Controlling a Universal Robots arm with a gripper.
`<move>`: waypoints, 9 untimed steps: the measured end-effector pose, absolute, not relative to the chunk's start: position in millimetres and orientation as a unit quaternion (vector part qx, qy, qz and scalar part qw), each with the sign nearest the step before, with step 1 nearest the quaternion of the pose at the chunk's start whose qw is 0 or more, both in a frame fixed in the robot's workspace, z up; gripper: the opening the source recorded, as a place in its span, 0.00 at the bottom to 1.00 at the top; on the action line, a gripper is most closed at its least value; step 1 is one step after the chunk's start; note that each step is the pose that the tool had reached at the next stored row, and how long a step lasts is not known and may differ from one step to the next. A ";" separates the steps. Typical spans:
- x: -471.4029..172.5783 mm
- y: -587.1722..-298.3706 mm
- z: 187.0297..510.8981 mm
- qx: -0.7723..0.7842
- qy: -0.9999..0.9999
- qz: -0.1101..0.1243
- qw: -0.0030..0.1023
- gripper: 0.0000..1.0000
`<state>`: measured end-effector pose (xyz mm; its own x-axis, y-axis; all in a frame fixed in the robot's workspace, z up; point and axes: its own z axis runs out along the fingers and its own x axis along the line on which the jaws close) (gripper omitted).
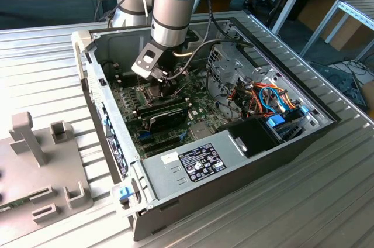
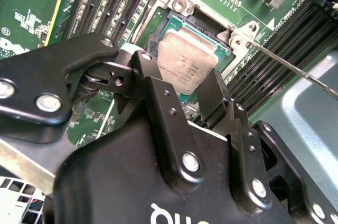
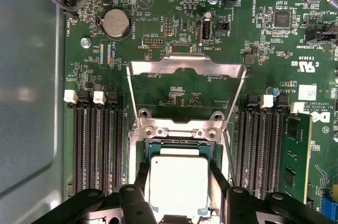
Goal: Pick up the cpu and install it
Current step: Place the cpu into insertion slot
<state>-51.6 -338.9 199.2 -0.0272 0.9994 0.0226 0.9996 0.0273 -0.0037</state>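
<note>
You have white lettering across the motherboard (image 3: pixel 174 84), a printed label (image 1: pixel 201 163) on the power supply (image 1: pixel 160 172), faint marks on the cpu (image 2: pixel 185 63)

- In the second wrist view, the gripper (image 2: pixel 182 64) body covered part of the cpu (image 2: pixel 188 57) on the side nearer the socket (image 2: pixel 208 23) hinge.
- In the first wrist view, the cpu edge farthest from that hinge was cut off.
- Whether the cpu sat in the socket or just above it could not be told.
- The thin lever (image 2: pixel 296 68) beside the socket ran out of frame.
- In the exterior view, the arm (image 1: pixel 175 8) hid the motherboard (image 1: pixel 169 116) around the socket.
</note>
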 end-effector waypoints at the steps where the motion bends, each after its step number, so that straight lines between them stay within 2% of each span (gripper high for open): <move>1: -51.6 -338.9 199.1 -0.697 -0.717 -0.007 0.009 0.54; 9: -51.6 -338.9 198.1 -0.697 -0.717 -0.006 0.009 0.54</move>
<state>-51.6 -338.9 198.1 -0.0272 0.9994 0.0225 0.9996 0.0273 -0.0038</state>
